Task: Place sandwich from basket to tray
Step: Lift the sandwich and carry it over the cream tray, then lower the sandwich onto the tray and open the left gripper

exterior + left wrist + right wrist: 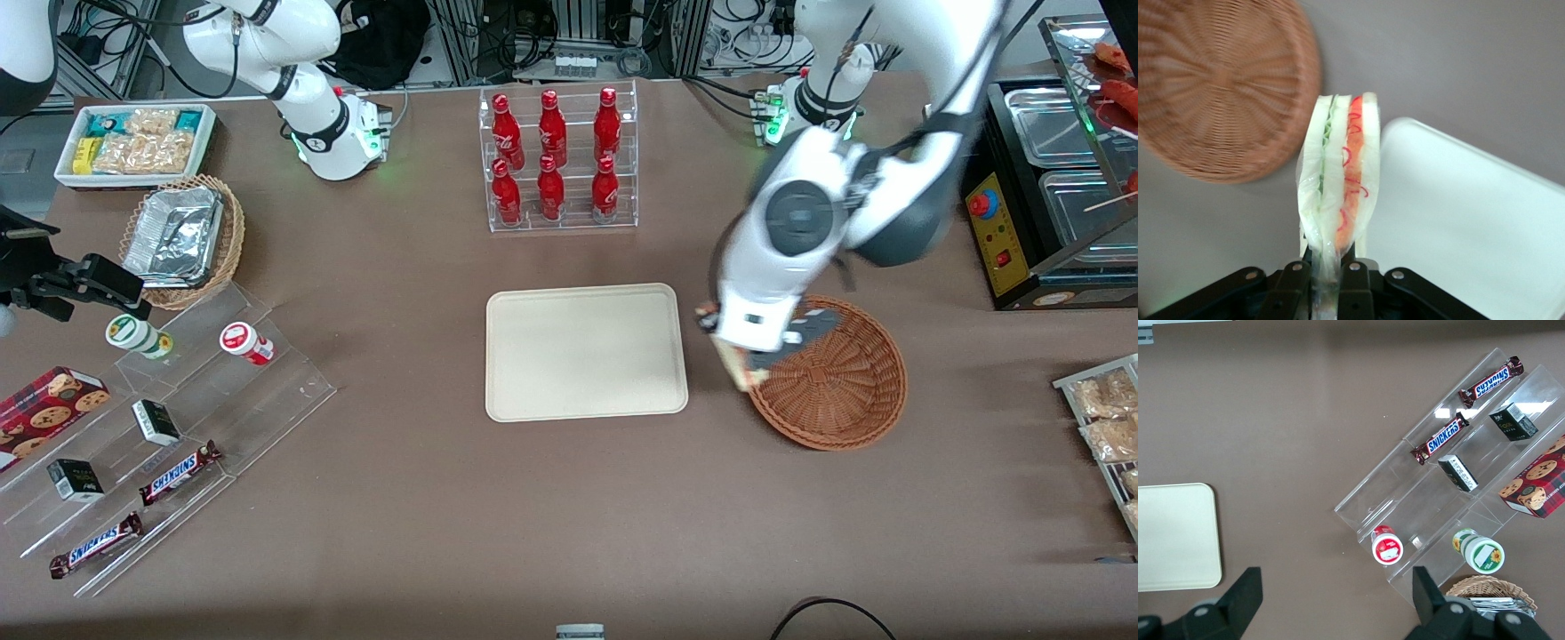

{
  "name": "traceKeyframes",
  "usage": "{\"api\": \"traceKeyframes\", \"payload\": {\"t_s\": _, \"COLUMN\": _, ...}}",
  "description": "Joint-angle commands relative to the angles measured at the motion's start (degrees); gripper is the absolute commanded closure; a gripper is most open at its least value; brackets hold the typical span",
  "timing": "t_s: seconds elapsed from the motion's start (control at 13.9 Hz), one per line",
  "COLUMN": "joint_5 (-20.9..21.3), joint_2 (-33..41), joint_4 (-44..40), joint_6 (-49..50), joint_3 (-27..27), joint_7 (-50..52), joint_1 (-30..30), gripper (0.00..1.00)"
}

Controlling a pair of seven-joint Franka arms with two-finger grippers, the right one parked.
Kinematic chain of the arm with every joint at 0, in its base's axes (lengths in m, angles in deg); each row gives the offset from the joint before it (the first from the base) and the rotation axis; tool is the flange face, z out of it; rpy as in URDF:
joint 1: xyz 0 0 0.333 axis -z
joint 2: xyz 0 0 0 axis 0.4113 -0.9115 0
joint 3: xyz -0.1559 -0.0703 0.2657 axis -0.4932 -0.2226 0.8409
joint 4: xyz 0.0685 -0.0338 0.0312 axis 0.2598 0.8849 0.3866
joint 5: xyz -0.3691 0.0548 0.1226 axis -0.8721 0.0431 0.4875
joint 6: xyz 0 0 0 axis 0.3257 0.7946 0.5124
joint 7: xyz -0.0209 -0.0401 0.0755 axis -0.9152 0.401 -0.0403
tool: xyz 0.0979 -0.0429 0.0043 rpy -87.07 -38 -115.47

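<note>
Tool [1328, 280] clenched on triangular sandwich [1338, 180], between woven basket [1218, 87] and smooth tray [1471, 227]

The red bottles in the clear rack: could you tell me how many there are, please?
6 red bottles, all in the clear rack: upper row; lower row. None seem hidden. The gripper, over the table between basket and tray, holds the sandwich.

Pincer [1327, 280] clamped, raised above table
</note>
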Motion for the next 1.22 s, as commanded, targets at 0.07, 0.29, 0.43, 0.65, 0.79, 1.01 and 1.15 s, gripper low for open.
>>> {"api": "traceKeyframes", "payload": {"t_s": 0.07, "joint_5": 1.6, "joint_2": -7.3, "joint_4": -3.7, "joint_6": -8.7, "joint_3": 0.3, "joint_7": -0.6, "joint_1": 7.5, "gripper": 0.87}}
{"api": "traceKeyframes", "payload": {"t_s": 0.29, "joint_5": 5.2, "joint_2": -10.4, "joint_4": -3.7, "joint_6": -13.0, "joint_3": 0.2, "joint_7": -0.6, "joint_1": 10.9, "gripper": 0.86}}
{"api": "traceKeyframes", "payload": {"t_s": 0.43, "joint_5": 6.8, "joint_2": -13.1, "joint_4": -3.8, "joint_6": -15.7, "joint_3": 0.2, "joint_7": -0.6, "joint_1": 13.5, "gripper": 0.85}}
{"api": "traceKeyframes", "payload": {"t_s": 0.65, "joint_5": 9.8, "joint_2": -15.7, "joint_4": -3.7, "joint_6": -19.8, "joint_3": 0.3, "joint_7": -0.4, "joint_1": 15.4, "gripper": 0.86}}
{"api": "traceKeyframes", "payload": {"t_s": 0.79, "joint_5": 11.0, "joint_2": -17.0, "joint_4": -3.7, "joint_6": -19.8, "joint_3": 0.2, "joint_7": -0.1, "joint_1": 15.7, "gripper": 0.86}}
{"api": "traceKeyframes", "payload": {"t_s": 1.01, "joint_5": 11.2, "joint_2": -18.4, "joint_4": -3.7, "joint_6": -20.1, "joint_3": 0.4, "joint_7": 0.3, "joint_1": 16.7, "gripper": 0.86}}
{"api": "traceKeyframes", "payload": {"t_s": 1.15, "joint_5": 11.1, "joint_2": -18.8, "joint_4": -3.7, "joint_6": -20.7, "joint_3": 0.3, "joint_7": 0.7, "joint_1": 16.7, "gripper": 0.85}}
